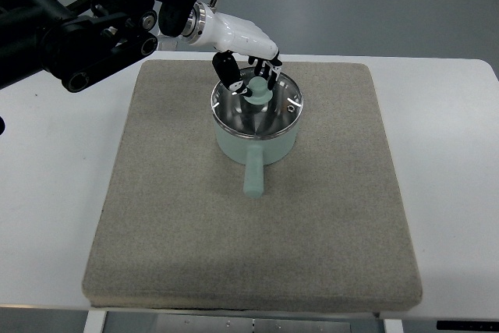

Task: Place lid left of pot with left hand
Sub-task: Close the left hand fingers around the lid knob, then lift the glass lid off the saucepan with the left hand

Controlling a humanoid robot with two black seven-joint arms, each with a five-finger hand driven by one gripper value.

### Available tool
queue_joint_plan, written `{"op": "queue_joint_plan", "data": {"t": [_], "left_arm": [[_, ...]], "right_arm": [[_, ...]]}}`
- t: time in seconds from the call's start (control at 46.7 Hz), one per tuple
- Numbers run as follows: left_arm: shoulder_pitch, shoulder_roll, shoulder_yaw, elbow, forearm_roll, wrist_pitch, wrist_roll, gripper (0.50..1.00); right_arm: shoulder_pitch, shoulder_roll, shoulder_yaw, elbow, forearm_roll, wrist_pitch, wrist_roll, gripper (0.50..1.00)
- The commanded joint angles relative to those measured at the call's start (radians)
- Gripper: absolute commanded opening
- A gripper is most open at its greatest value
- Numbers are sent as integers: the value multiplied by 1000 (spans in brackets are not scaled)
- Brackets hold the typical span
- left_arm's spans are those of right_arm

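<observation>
Top view: left hand (248, 68) over lidded pot (257, 132)

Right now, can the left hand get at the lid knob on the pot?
Probably yes. The left hand is already over the pot, its dark fingers around the green knob of the lid. Nothing else on the mat blocks it.

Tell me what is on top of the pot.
A glass lid with a green knob sits on the pot. The left hand has its fingers around the knob. The pot's inside shows only as reflections through the glass; contents cannot be told.
</observation>
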Motion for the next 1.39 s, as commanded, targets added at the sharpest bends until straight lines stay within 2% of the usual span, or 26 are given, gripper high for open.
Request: {"op": "queue_joint_plan", "data": {"t": [0.0,0.043,0.129,0.878,1.049,1.371], "left_arm": [[1,0,0,0,8,1,0,542],[3,2,0,0,11,1,0,516],[1,2,0,0,13,1,0,500],[-62,43,0,-6,13,-2,2,500],[-78,97,-2,-12,10,-4,2,500],[-65,282,-6,-52,5,-1,-6,500]], "right_arm": [[0,0,0,0,0,0,0,921],[0,0,0,0,0,0,0,921],[0,0,0,0,0,0,0,921],[0,0,0,0,0,0,1,921],[0,0,0,0,0,0,0,921],[0,0,0,0,0,0,0,921]]}}
